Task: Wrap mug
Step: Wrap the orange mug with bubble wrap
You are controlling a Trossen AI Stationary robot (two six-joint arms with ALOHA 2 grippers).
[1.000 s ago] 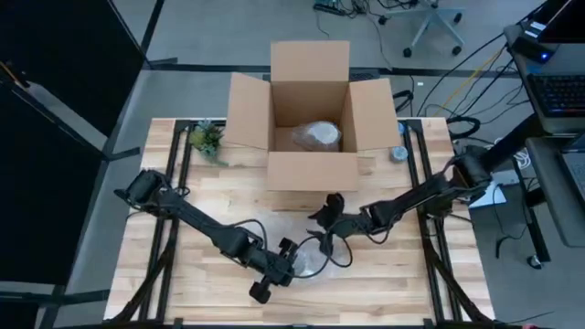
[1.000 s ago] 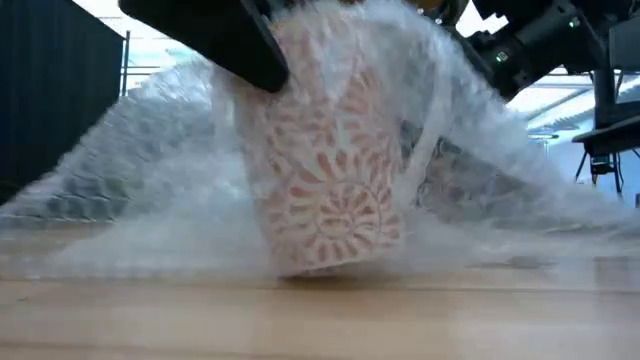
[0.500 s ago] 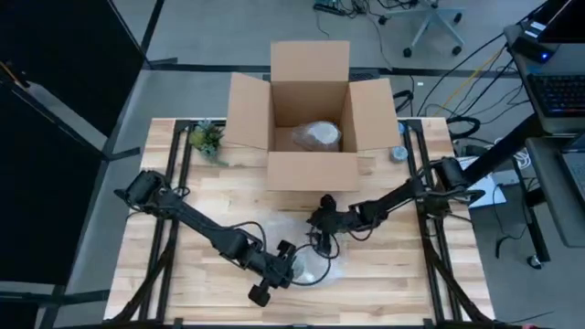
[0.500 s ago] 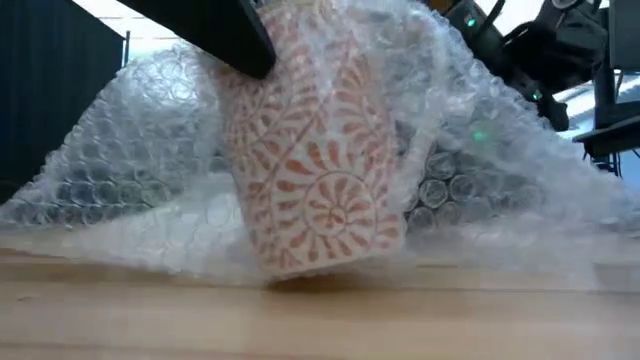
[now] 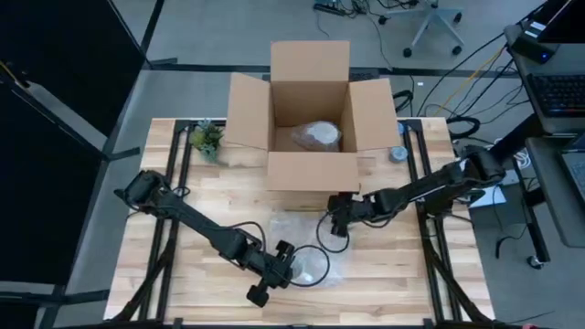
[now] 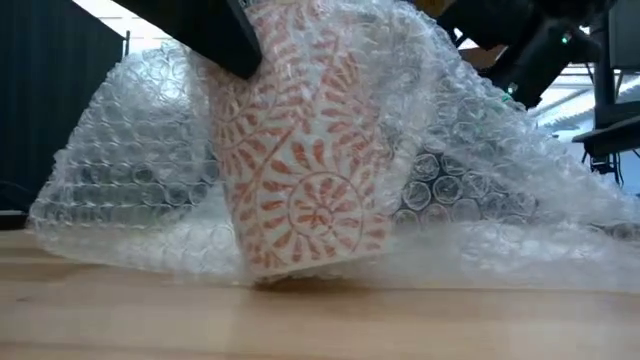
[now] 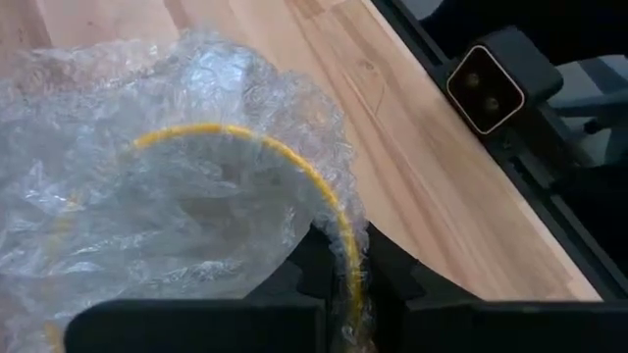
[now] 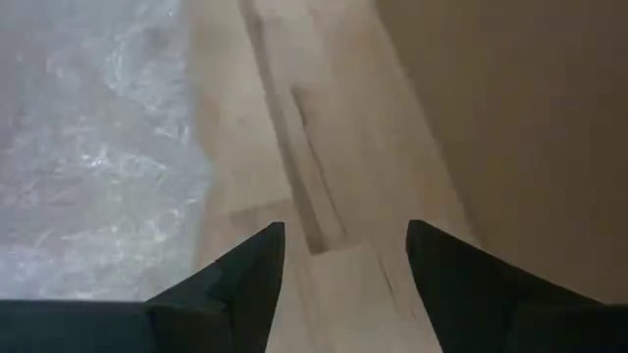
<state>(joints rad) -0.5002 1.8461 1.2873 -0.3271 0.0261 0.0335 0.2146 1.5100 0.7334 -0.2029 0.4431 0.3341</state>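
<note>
While the left gripper [image 5: 291,267] clamps the mug's [image 6: 300,150] yellow rim [image 7: 339,230] with bubble wrap [image 6: 130,190] pinched in the same grip, the mug sits tilted on the table [image 6: 320,320] near its front edge – probably held so the sheet can't slip off. Wrap drapes over and around it, loose on both sides. Right gripper [image 5: 337,216] hangs near the cardboard box [image 5: 311,119], jaws apart, holding nothing – clear of the wrap's edge.

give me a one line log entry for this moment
left claw: shut on mug rim | mug: tilted on bubble wrap | right claw: open, near box, holding nothing
</note>
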